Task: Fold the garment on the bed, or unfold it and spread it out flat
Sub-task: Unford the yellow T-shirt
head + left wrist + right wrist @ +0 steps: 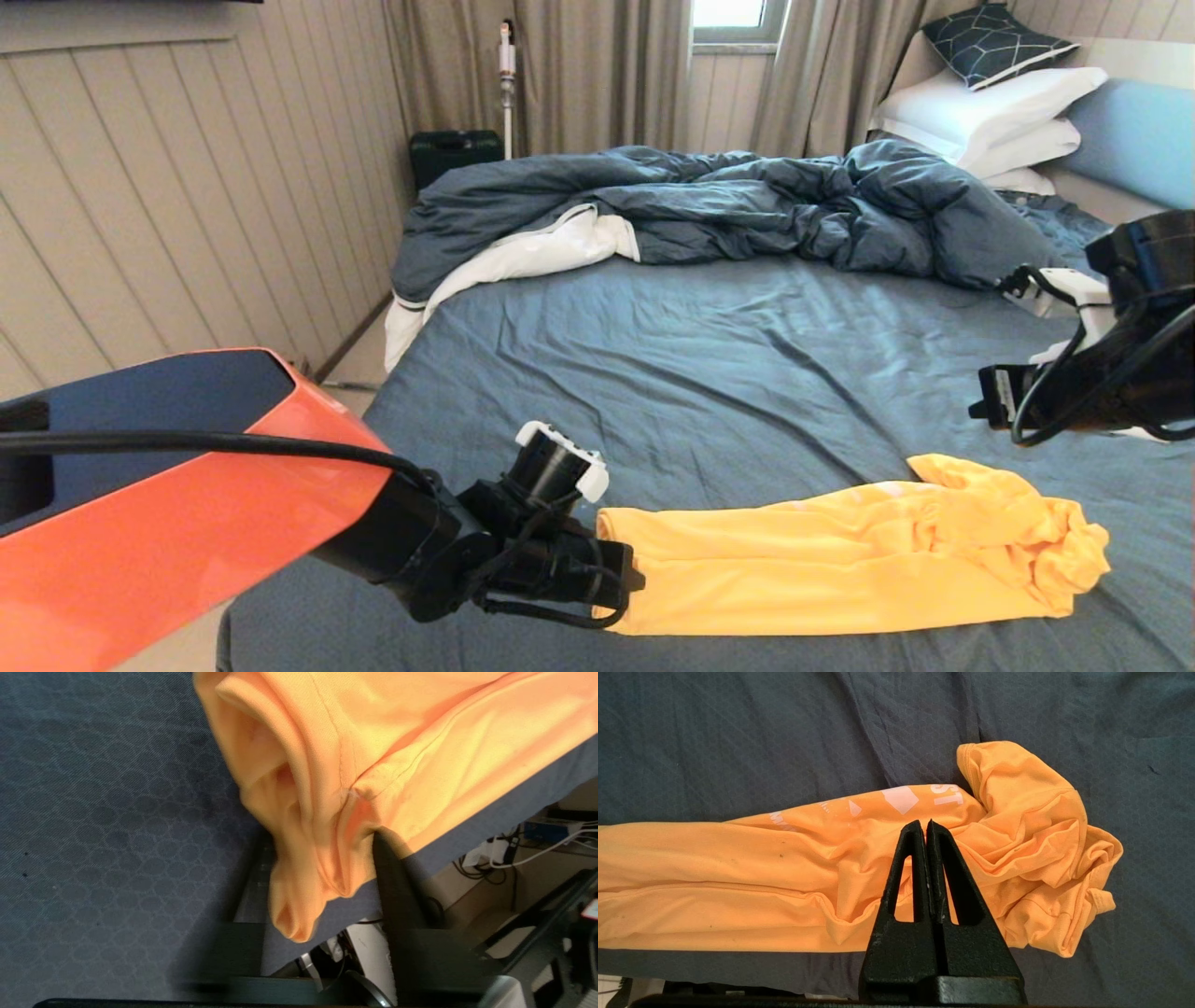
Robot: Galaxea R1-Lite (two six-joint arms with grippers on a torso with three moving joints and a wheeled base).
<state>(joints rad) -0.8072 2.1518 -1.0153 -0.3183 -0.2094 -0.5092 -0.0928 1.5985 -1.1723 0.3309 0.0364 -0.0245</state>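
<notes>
You have the bright yellow short-sleeved T-shirt of thin smooth fabric point(840, 551) lying in a long band across the near edge of the wide bed with its wrinkled dark blue-grey sheet point(709, 373); one end is bunched into a crumpled lump on the right side, and some white print shows on the cloth in the right wrist view. Your left gripper point(621, 569) sits at the band's left end, right at the bed's front edge. In the left wrist view its two black fingers point(397, 882) stand either side of a hanging fold of the yellow fabric, pinching it between them. Your right gripper point(927, 828) hangs above the shirt, apart from it, over the stretch just before the crumpled lump, its fingers pressed together on nothing. The rumpled dark blue duvet point(728, 205) lies well behind, near the white pillows point(990, 117).
</notes>
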